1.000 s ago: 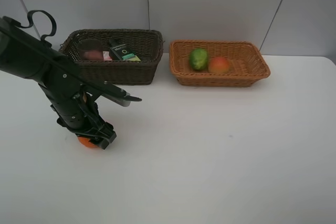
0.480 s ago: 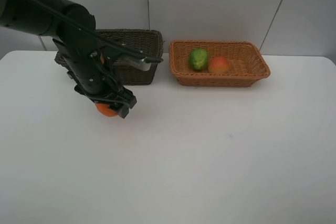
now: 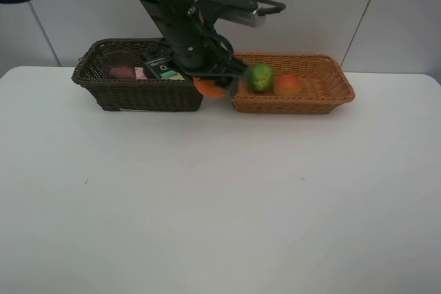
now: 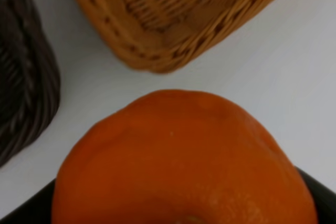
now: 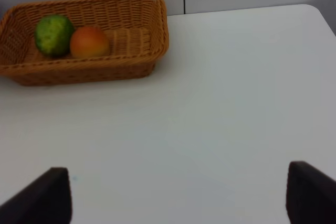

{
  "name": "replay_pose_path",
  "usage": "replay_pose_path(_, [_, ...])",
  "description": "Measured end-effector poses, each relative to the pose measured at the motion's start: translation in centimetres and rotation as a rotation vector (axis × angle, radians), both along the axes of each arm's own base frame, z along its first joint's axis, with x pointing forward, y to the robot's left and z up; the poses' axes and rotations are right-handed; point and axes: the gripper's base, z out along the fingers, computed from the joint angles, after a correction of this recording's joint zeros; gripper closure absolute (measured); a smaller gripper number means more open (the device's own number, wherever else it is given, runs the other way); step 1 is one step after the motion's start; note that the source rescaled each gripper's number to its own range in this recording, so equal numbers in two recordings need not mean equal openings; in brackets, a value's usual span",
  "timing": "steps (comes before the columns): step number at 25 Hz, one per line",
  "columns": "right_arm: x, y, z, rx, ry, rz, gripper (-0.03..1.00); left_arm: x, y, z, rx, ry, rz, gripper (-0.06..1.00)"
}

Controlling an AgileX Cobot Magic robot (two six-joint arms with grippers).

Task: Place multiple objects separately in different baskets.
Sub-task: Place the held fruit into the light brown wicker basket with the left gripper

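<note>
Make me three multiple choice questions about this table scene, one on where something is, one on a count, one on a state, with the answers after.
1. Where is the orange?
A. in the dark basket
B. in the left hand, above the gap between the baskets
C. on the bare table

2. How many fruits lie in the light basket?
A. none
B. two
C. four

3. What state is the right hand in?
A. open and empty
B. shut on a bottle
C. shut on the orange

Answers: 1 B, the left hand carries it between the dark basket and the light one. 2 B, a green fruit and a peach. 3 A, its fingers stand apart over bare table.
</note>
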Motion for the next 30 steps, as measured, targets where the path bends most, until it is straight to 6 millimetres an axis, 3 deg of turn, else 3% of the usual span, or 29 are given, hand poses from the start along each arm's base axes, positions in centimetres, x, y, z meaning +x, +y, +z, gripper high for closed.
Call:
replay_pose_path(5, [0.0, 0.0, 0.0, 0.001, 0.000, 0.000, 0.24, 1.8, -2.8, 0.4, -0.116, -0.139, -0.023, 0.03])
replay_pose_path(11, [0.0, 0.0, 0.0, 0.001, 0.000, 0.000, 0.24, 3.3, -4.4, -0.6, -0.253, -0.292, -0.026, 0.03])
replay_pose_path(24, [0.0, 0.0, 0.0, 0.001, 0.000, 0.000, 0.24, 4.8, -5.6, -6.9, -0.284, -0.334, -0.027, 0.03])
replay_pose_path(30, [0.0, 0.0, 0.0, 0.001, 0.000, 0.000, 0.24, 5.3, -5.5, -8.7, -0.266, -0.343, -0.041, 0.03])
